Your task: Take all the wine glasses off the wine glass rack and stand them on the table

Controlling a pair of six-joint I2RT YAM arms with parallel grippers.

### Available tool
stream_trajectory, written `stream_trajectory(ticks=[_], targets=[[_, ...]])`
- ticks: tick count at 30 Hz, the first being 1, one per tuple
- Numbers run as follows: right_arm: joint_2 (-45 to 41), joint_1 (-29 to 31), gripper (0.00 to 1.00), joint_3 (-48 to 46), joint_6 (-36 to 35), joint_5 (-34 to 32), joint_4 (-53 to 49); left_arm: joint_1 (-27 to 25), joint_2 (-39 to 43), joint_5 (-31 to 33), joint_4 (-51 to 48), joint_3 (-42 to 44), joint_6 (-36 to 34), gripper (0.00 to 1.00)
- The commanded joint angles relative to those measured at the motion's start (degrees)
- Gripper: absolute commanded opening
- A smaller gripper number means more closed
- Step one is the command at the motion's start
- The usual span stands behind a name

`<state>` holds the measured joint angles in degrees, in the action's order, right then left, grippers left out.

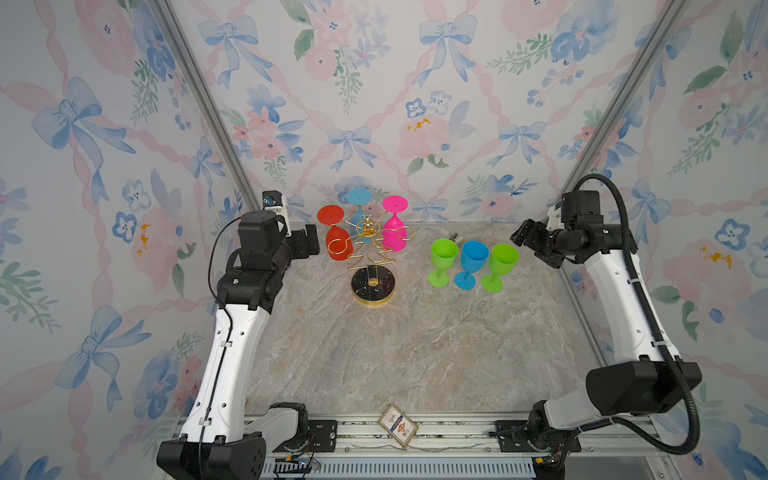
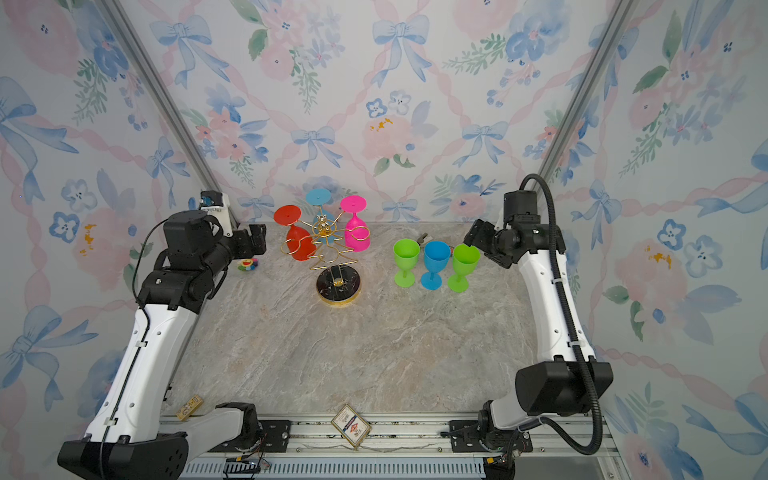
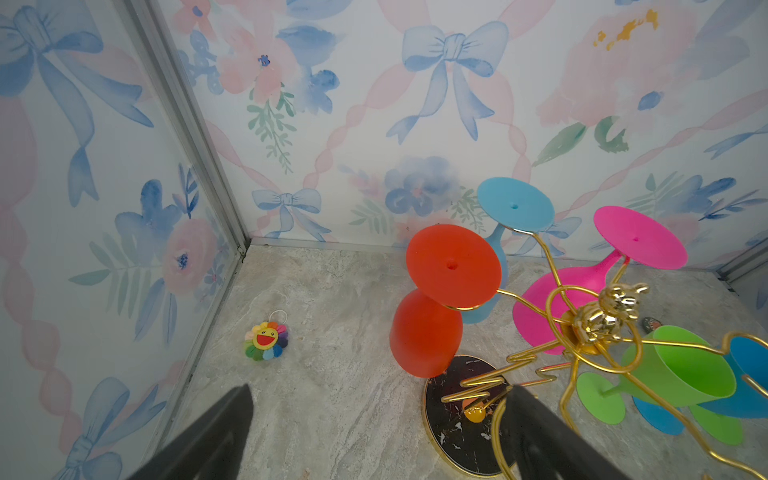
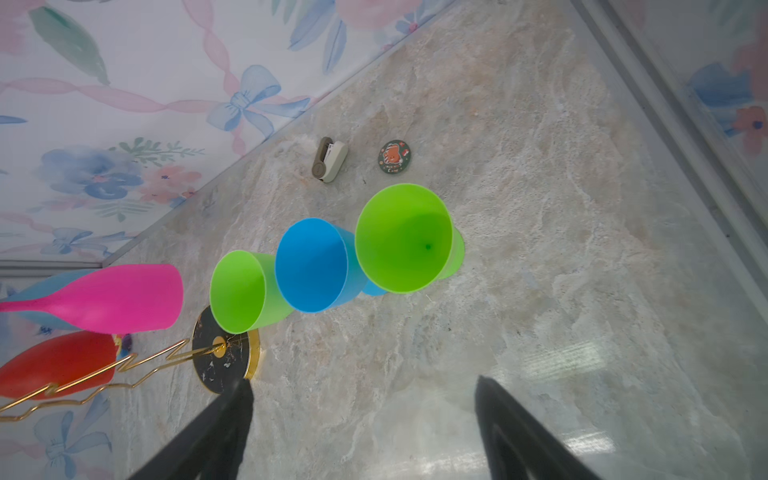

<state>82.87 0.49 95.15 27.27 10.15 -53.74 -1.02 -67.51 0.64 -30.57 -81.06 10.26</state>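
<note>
Just ahead of the left tool point(image 3: 380, 392), whose fingers point(image 3: 224, 424) stand wide apart with nothing between them, the rack point(image 1: 371, 249) stands upright on the counter point(image 1: 395, 353). Three glasses hang upside down from its loops: the red glass point(image 1: 337, 245) nearest this tool, the pink glass point(image 1: 395, 232) on the rack's far side from it, and the hung blue glass point(image 1: 357, 214) behind both, by the back wall. Near the right tool point(image 4: 363, 384), also spread wide and empty, three glasses stand upright in a row, apart from the rack: the near green glass point(image 1: 503, 259) closest to that tool, then the standing blue glass point(image 1: 473, 257), then the far green glass point(image 1: 444, 255)
</note>
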Motion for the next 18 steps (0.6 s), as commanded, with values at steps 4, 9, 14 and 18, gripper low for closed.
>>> stream_trajectory(ticks=[4, 9, 14, 18], targets=[[-9.34, 3.04, 0.89, -11.92, -7.4, 11.77, 15.38, 4.95, -4.17, -12.89, 0.01, -4.12, 5.49, 0.94], [-13.05, 6.93, 0.88, -19.22, -7.7, 16.65, 20.97, 9.11, -8.59, -22.39, 1.55, -5.69, 12.99, 0.88], [-16.21, 12.15, 0.88, -25.39, -7.58, 17.22, 25.22, 10.77, -11.26, -28.17, 5.38, -4.95, 17.66, 0.86], [-17.7, 14.37, 0.89, -29.23, -7.14, 16.67, 27.53, 10.85, -13.38, -32.86, 7.69, -4.53, 20.46, 0.84]])
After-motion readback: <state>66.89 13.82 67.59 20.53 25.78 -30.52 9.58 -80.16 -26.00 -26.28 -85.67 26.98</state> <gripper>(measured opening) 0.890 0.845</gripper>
